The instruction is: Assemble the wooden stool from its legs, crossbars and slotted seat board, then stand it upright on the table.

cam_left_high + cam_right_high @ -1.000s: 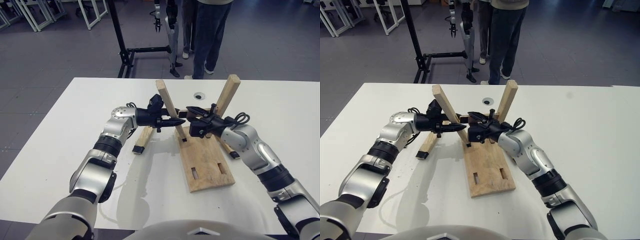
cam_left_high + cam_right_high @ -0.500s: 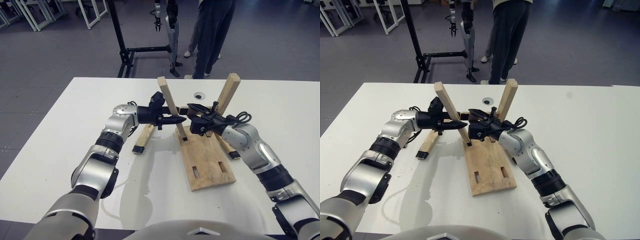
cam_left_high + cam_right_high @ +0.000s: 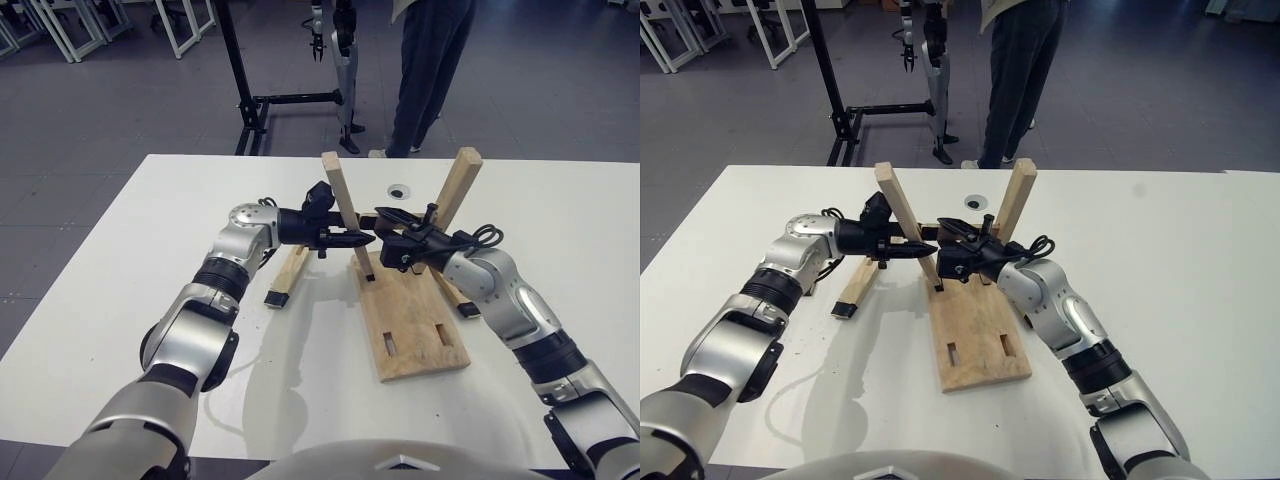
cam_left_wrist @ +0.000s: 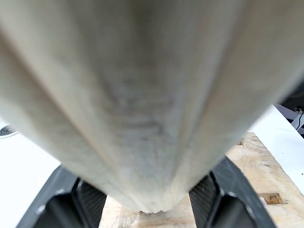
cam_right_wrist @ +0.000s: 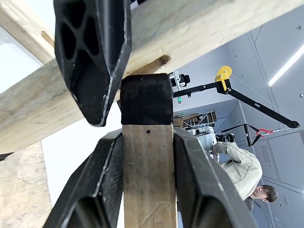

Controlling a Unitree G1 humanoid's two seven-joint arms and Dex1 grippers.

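L hand (image 3: 356, 238) grips tilted leg (image 3: 339, 195) on seat board (image 3: 417, 332); R hand (image 3: 386, 217) grips crossbar (image 5: 146, 175).

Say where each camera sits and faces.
Left eye view: on the head, facing forward and down over both arms at the white table and seat board.
Right eye view: beside it, same scene and arms.
Left wrist view: on the left wrist, facing along the left gripper at the slanted leg it clamps, seat board beyond.
Right wrist view: on the right wrist, facing along the right gripper at its black-tipped bar; shares that leg with the left wrist view.
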